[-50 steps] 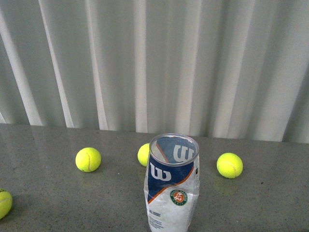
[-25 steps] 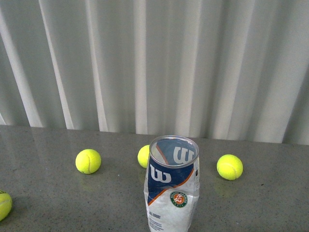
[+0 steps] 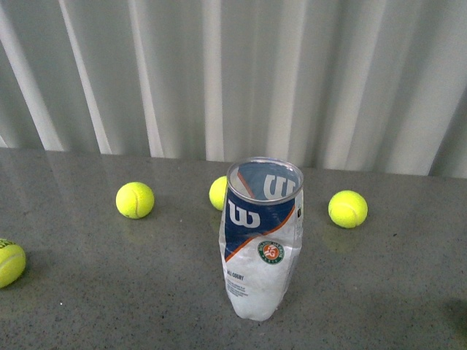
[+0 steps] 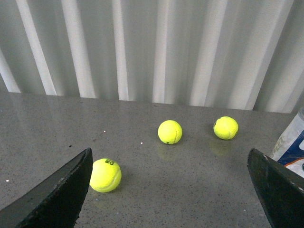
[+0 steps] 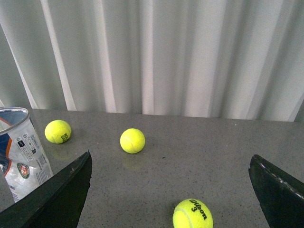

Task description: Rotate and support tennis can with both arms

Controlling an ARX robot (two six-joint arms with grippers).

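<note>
The tennis can stands upright on the grey table, open end up, with its navy "W" label facing me. Neither arm shows in the front view. In the left wrist view my left gripper is open and empty, its black fingers wide apart, and the can shows at the picture's edge beyond one finger. In the right wrist view my right gripper is open and empty, and the can stands off to one side, apart from the fingers.
Several yellow-green tennis balls lie on the table: one left, one behind the can, one right, one at the left edge. A ball lies between the right fingers. A white curtain hangs behind.
The front view has tipped downward: the can and balls sit higher in the picture and the can's base now shows. The can itself has not visibly moved on the table.
</note>
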